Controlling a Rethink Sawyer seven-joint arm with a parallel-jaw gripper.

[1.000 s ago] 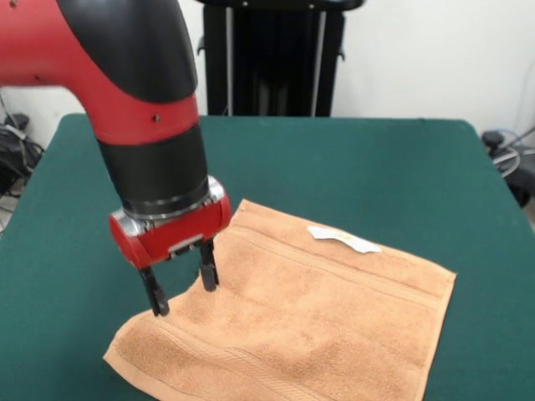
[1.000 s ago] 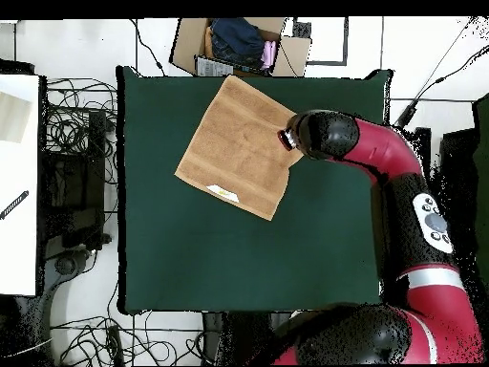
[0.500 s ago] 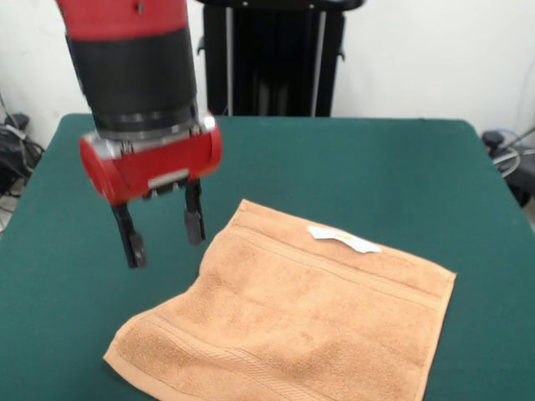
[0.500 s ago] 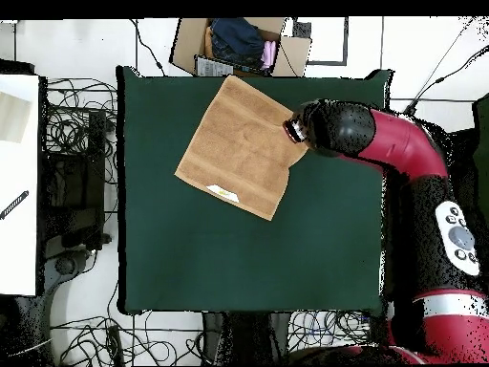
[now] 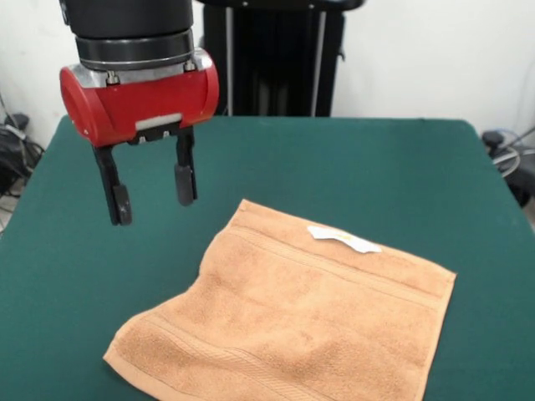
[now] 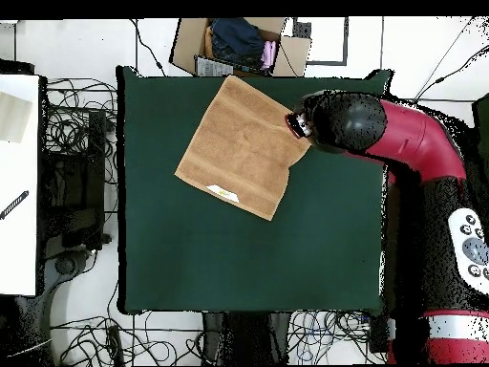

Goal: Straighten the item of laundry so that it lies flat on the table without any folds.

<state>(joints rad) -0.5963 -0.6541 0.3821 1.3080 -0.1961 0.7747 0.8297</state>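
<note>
1. Terry towel (image 5: 292, 322), orange-tan, lies spread on the green table (image 5: 359, 167), toward the near edge in front view; in overhead view it sits at the table's top edge, slightly left of centre, turned diagonal.
2. Gripper (image 5: 149, 190) hangs in the air above the towel's edge, jaws apart, nothing in them. Towel lies below and to the right of it in front view; nearest part is the inward-curving left edge (image 5: 205, 276), close but not touching.
3. That edge looks pulled in, w/ a soft ripple near it; rest looks about flat. White tag (image 5: 344, 240) faces up by the far ribbed band. I'd say task is nearly done.
4. Only one arm, so no choice of side. Overhead: gripper (image 6: 298, 126) sits at the towel's right edge.
5. Room: plenty of open felt left of the towel in front view. Off-table: cardboard box (image 6: 239, 45) w/ clothes, cables (image 6: 76, 143).
</note>
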